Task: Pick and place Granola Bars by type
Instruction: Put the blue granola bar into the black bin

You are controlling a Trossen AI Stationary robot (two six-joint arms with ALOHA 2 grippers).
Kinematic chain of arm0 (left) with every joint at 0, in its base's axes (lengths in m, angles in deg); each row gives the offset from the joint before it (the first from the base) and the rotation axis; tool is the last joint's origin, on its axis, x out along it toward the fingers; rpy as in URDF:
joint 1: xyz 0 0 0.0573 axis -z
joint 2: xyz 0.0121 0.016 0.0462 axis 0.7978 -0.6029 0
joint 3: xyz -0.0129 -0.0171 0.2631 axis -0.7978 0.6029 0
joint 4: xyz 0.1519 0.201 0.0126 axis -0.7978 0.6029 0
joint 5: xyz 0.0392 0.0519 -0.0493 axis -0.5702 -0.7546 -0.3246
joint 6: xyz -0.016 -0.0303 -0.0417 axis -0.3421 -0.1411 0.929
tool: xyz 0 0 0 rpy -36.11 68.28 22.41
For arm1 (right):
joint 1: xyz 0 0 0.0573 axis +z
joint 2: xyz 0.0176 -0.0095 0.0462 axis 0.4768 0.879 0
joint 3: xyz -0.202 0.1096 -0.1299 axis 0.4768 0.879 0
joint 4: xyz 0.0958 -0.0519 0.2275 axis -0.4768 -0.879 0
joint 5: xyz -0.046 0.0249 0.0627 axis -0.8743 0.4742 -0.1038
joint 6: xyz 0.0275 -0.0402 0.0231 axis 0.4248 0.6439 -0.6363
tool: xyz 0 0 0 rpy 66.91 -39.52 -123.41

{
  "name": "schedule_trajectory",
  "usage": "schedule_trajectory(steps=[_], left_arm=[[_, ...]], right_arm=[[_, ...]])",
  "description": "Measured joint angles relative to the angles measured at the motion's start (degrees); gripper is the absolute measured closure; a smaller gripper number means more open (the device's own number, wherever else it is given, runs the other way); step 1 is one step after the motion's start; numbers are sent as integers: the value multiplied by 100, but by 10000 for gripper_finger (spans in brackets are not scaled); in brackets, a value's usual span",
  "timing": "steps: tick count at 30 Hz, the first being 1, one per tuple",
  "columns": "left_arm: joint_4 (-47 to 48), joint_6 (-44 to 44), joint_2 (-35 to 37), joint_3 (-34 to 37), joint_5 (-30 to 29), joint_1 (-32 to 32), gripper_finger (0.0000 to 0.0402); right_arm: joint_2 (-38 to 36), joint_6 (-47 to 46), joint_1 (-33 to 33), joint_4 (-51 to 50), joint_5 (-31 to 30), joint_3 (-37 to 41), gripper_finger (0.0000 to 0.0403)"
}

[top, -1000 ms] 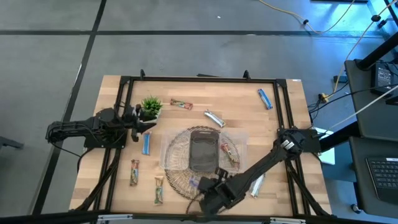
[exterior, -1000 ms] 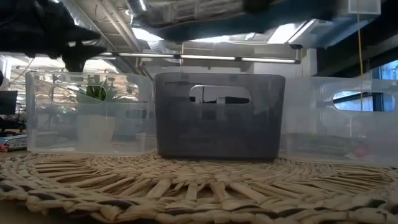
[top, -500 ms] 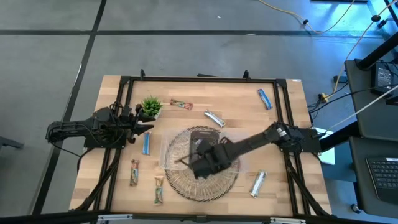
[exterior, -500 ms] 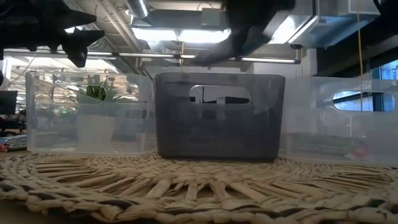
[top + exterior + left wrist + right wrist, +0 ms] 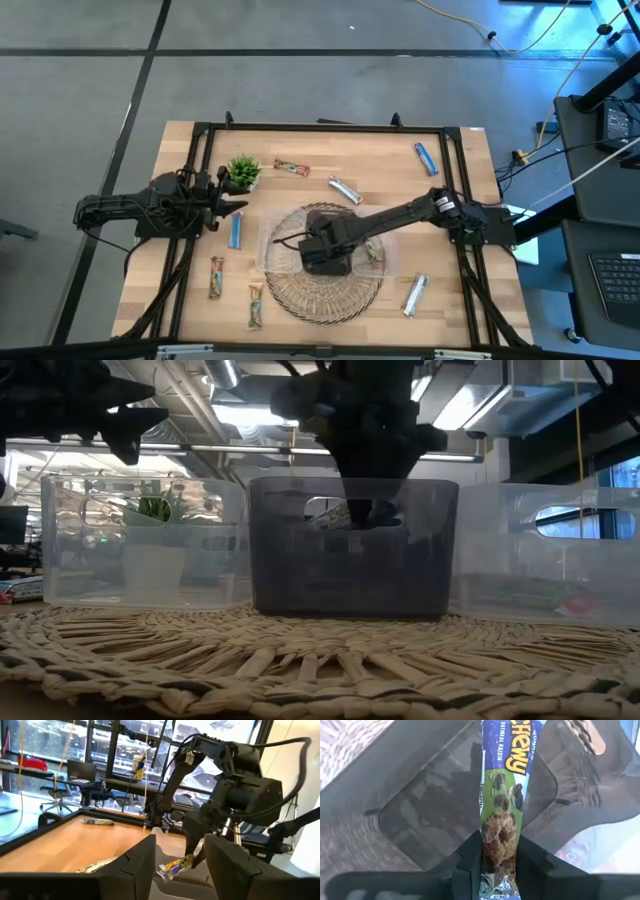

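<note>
My right gripper (image 5: 322, 250) reaches from the table's right side to the middle. It is shut on a dark purple granola bar (image 5: 502, 795) above the dark bin (image 5: 326, 212) on the woven mat (image 5: 320, 300). In the low view the gripper (image 5: 365, 510) stands at the bin's rim. My left gripper (image 5: 235, 205) hangs open beside the potted plant (image 5: 243, 170), touching nothing. Loose bars lie flat on the table: blue (image 5: 235, 232), red-brown (image 5: 291, 168), silver (image 5: 343, 188), blue (image 5: 427, 158), silver (image 5: 415, 295) and two tan (image 5: 216, 278) (image 5: 254, 305). My right gripper pinches the purple bar between its two fingers (image 5: 470, 865) near one crimped end (image 5: 496, 870), from above and slanting down. The bar lies across the fingers and sticks out sideways from them. It is lifted clear and tilted (image 5: 175, 866).
Clear bins stand on either side of the dark bin, left (image 5: 140, 540) and right (image 5: 540, 550); the right one holds a bar (image 5: 372, 252). A black frame (image 5: 320, 128) runs around the table. There is bare wood along the table's far side and right part.
My right gripper has carried the purple bar from the mat's near edge toward the far side, to above the dark bin, and has come down to the bin's rim. My left arm has barely shifted.
</note>
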Motion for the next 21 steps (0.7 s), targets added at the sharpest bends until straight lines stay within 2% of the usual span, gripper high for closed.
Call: schedule_trajectory(steps=[7, 15, 21], left_arm=[[9, -77, 0, 0, -4, 0, 241], [-4, -41, 0, 0, -7, 0, 240], [-4, -29, -2, 0, -9, 2, 240]], right_arm=[[-6, 30, -56, 377, 0, 266, 308], [-6, 487, -121, 743, 14, 270, 308], [-6, 620, -155, 752, 265, 270, 308]])
